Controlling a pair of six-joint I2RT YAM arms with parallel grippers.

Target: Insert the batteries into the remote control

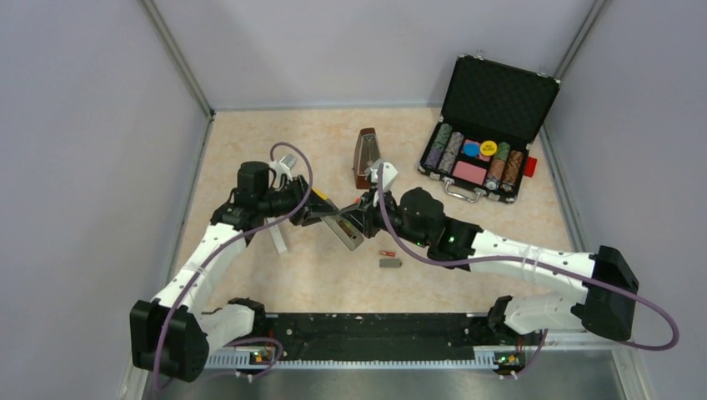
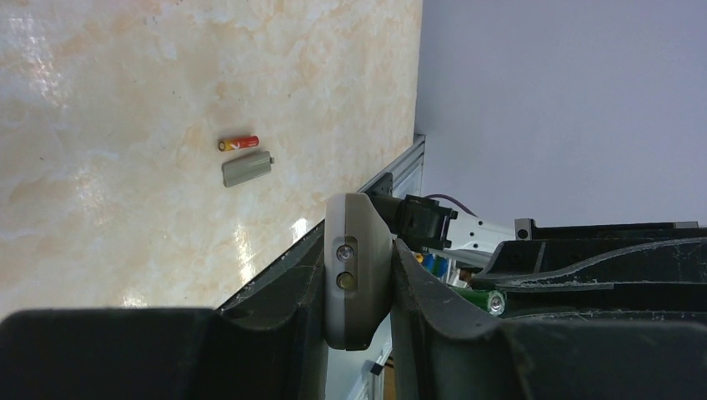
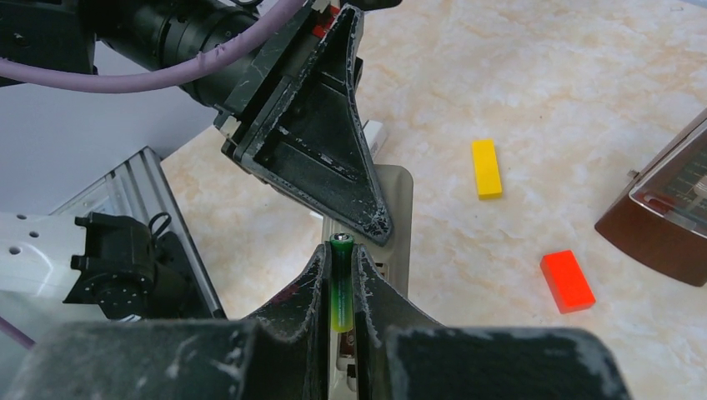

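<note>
Your left gripper clamped the remote control; right gripper pinched the green battery just above it; insertion step, I'd judge; next you needed alignment, then a press-in.

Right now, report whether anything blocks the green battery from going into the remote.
Nothing visible does. The right end effector holds the green battery right over the remote, clamped in the left end effector. The cover lies off on the table beside the red-orange battery.
</note>
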